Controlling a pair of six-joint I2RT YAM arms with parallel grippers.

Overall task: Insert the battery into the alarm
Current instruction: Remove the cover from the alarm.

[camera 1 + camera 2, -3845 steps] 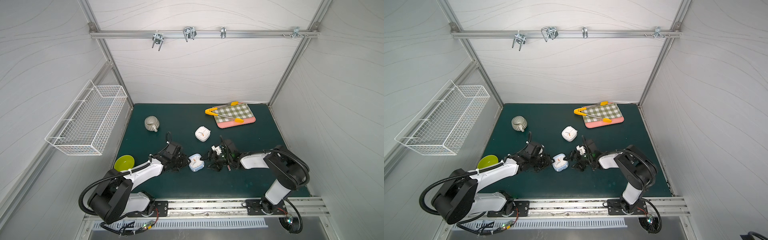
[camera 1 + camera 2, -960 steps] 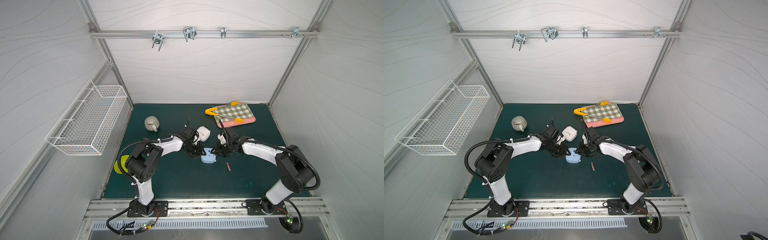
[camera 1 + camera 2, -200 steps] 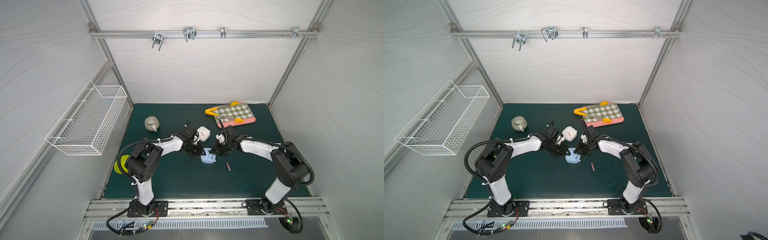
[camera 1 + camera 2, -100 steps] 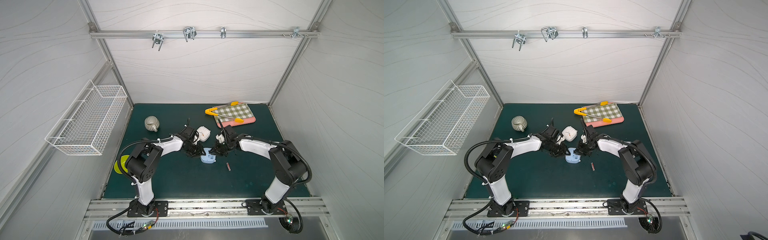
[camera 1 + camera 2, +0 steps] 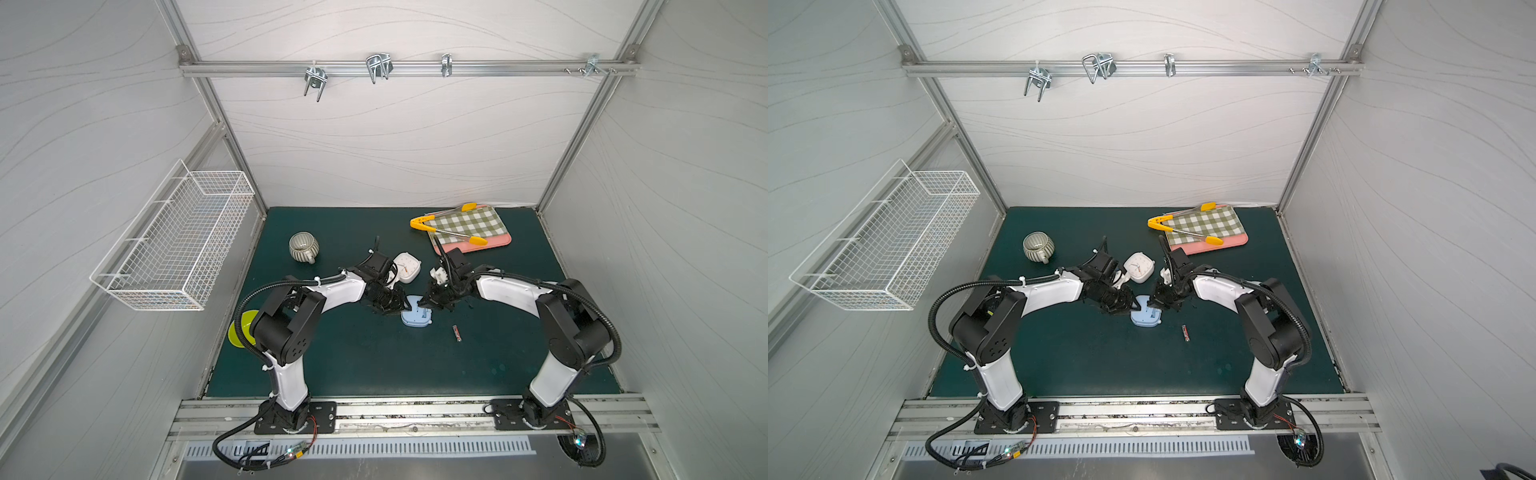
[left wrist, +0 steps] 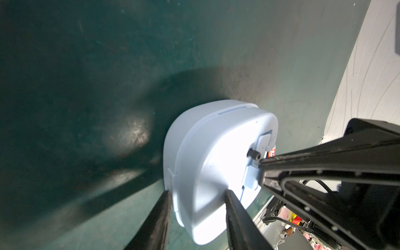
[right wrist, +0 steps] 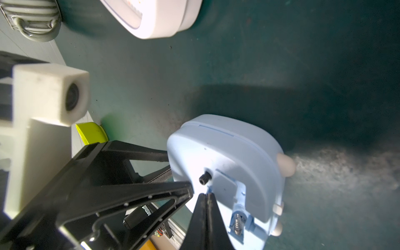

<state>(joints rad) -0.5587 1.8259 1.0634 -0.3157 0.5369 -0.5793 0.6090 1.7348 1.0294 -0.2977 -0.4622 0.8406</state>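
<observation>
L hand (image 6: 197, 192) grips blue alarm (image 6: 205, 151) back-up to steady it; R hand (image 7: 204, 195), shut & empty, tips at batt bay (image 7: 237, 216); battery (image 5: 456, 333) lies nearby.

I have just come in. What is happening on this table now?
The left gripper steadies a blue alarm clock lying face down on the green mat, its jaws set around the clock's edge. The right gripper, jaws shut, has its tip at the open battery slot on the clock's back. The battery lies loose on the mat beside the clock, not yet inserted.
</observation>
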